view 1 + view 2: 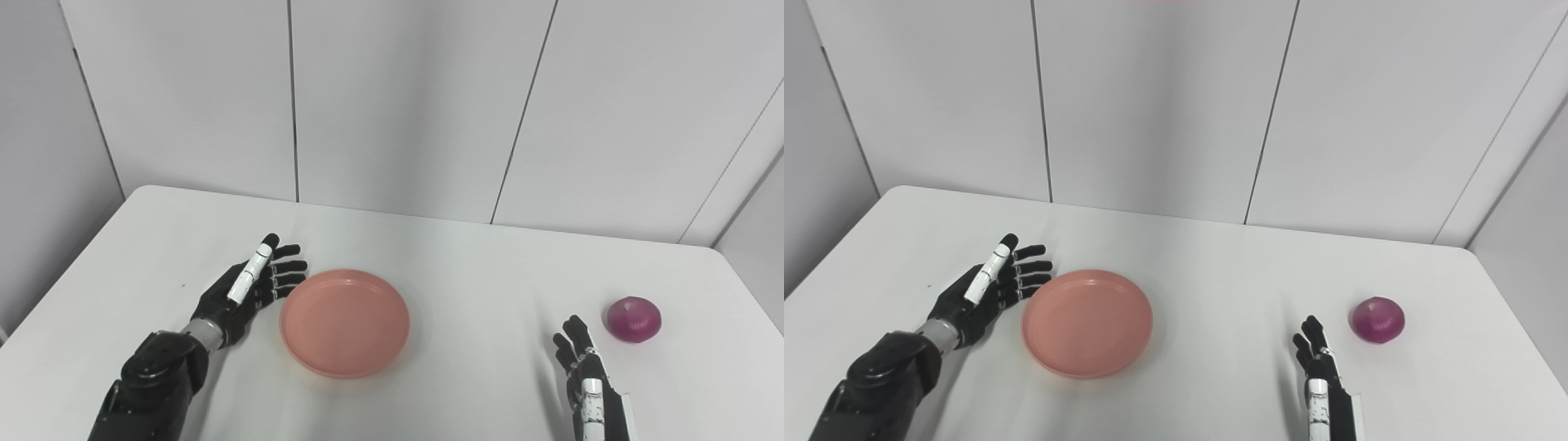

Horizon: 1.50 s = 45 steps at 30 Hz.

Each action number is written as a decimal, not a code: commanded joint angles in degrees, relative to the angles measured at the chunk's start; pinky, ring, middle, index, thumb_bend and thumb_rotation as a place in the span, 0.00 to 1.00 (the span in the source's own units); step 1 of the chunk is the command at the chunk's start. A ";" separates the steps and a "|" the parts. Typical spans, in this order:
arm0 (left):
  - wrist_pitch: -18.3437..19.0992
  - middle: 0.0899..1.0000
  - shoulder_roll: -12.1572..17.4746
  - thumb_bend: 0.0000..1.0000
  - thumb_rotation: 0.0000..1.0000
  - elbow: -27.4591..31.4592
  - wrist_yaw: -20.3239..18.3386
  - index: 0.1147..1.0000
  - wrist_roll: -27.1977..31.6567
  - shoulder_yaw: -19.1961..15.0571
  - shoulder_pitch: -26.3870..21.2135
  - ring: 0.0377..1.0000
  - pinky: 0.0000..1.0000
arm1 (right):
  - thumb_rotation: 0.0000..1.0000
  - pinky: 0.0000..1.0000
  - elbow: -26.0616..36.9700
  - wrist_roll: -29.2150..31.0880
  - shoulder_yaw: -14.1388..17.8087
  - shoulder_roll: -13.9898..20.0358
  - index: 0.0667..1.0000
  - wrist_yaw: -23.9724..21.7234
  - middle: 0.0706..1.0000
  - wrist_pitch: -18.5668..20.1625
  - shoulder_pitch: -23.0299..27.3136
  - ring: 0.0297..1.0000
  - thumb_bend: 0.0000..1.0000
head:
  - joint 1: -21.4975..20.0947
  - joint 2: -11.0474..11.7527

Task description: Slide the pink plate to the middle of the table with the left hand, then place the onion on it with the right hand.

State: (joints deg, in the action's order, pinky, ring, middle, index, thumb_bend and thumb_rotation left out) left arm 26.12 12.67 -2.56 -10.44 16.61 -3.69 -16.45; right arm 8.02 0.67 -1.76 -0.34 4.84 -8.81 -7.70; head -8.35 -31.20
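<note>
Both my hands hold nothing, fingers apart: left hand (248, 294) just beside the plate (345, 321), mid-table; right hand (582, 367) near the onion (634, 319), which lies on the table (478, 269).

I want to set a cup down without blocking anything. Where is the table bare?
Bare: the stretch between pink plate and onion, and the far strip along the wall. Crowded: the left robot hand by the plate's left rim, the right robot hand near the onion.

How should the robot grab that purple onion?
Best around its round middle, coming from its left side or above. The onion sits free on the table, and the open right hand waits just to its left, so the fingers could wrap its widest part.
</note>
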 commanded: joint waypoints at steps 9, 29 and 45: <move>0.80 0.86 -0.45 0.69 0.88 7.27 10.38 0.88 10.25 7.25 1.19 0.88 0.88 | 1.00 0.95 -3.04 1.48 -1.49 -4.32 0.94 0.19 0.94 1.91 -2.90 0.92 0.73 | 0.56 -0.04; 0.80 0.90 -8.42 0.70 0.93 6.32 16.68 0.94 9.95 11.81 1.73 0.91 0.93 | 1.00 0.94 -2.50 1.58 -1.83 -4.42 0.94 0.50 0.93 2.31 -2.91 0.91 0.72 | 0.58 -0.71; 0.79 0.95 -7.54 0.69 0.89 8.83 18.96 0.97 15.77 13.82 2.28 0.96 0.98 | 1.00 0.94 -2.62 0.80 -2.64 -5.00 0.93 1.52 0.93 2.53 -2.47 0.91 0.71 | -0.55 -1.05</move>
State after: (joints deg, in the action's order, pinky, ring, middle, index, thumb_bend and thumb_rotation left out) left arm 26.73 5.78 4.90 7.97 31.44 9.52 -13.45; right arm 8.48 1.20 -3.06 -0.66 5.83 -7.94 -7.75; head -8.96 -32.17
